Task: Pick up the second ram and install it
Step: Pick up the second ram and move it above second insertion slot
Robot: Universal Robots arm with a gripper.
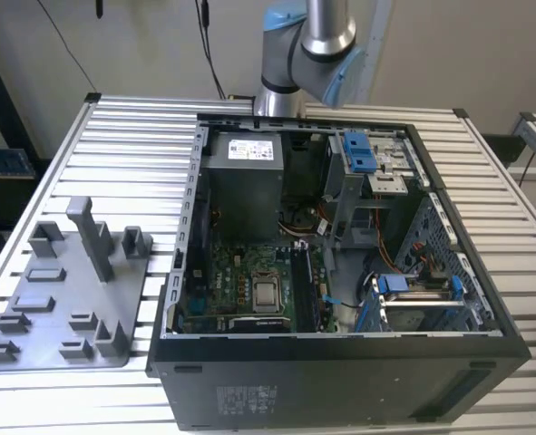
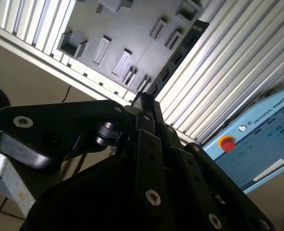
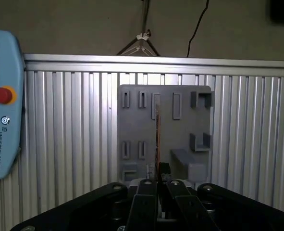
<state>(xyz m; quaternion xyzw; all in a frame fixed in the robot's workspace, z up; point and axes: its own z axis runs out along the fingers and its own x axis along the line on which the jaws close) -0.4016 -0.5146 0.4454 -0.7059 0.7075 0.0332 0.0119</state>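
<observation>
My gripper (image 3: 157,182) (image 2: 144,102) is shut on the second ram (image 3: 157,137), a thin dark stick that I see edge-on in the first wrist view. In the second wrist view the ram (image 2: 178,55) juts out from between the fingertips as a long dark strip. It hangs high above the grey holder tray (image 3: 146,125) (image 2: 132,29), apart from it. In the exterior view the arm (image 1: 308,41) stands behind the open computer case (image 1: 340,362), whose green motherboard (image 1: 240,290) lies face up inside.
The grey holder tray (image 1: 59,308) lies on the slatted aluminium table (image 1: 131,154) at the exterior view's left, with a tall grey post (image 1: 93,237) on it. A blue-white pendant with a red button (image 3: 2,106) (image 2: 257,139) lies on the table beside the tray.
</observation>
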